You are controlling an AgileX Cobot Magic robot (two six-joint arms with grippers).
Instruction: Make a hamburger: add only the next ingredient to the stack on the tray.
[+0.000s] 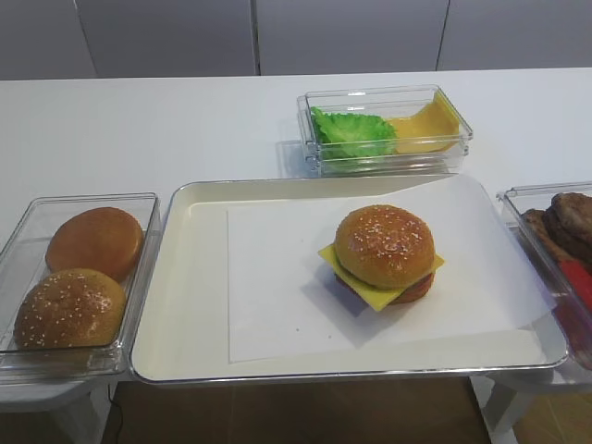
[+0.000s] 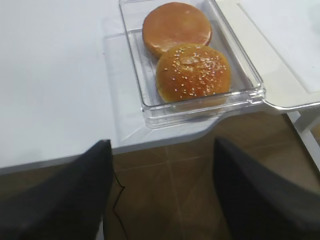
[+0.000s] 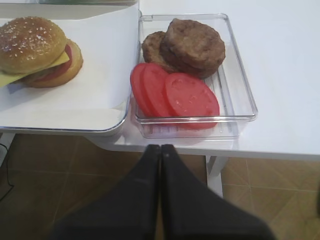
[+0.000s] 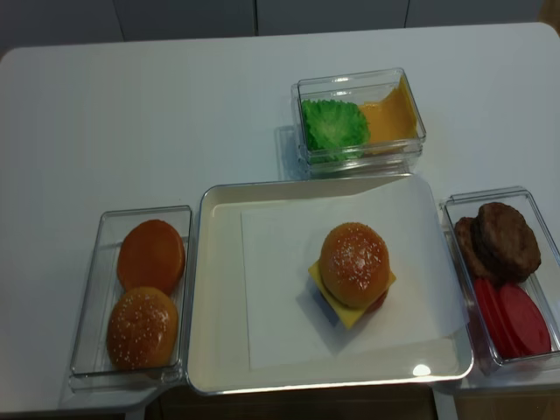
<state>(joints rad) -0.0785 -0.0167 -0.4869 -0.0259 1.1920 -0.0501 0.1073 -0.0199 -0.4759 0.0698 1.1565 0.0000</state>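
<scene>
A sesame-seeded bun top (image 1: 384, 243) sits on the stack, over the yellow cheese slice (image 1: 387, 295) and the bun base (image 3: 74, 64). The stack stands on white paper in the metal tray (image 1: 185, 277), right of its middle. Neither gripper shows in the two high views. In the left wrist view my left gripper (image 2: 162, 142) is open and empty, out over the floor in front of the table edge. In the right wrist view my right gripper (image 3: 160, 146) is shut with nothing in it, in front of the table's front edge.
Left of the tray, a clear box (image 1: 32, 222) holds a second sesame bun (image 1: 69, 308) and a smooth bun (image 1: 95, 242). A clear box at the right holds patties (image 3: 192, 45) and tomato slices (image 3: 190, 95). Lettuce (image 1: 351, 134) and loose cheese (image 1: 427, 125) sit in a box behind the tray.
</scene>
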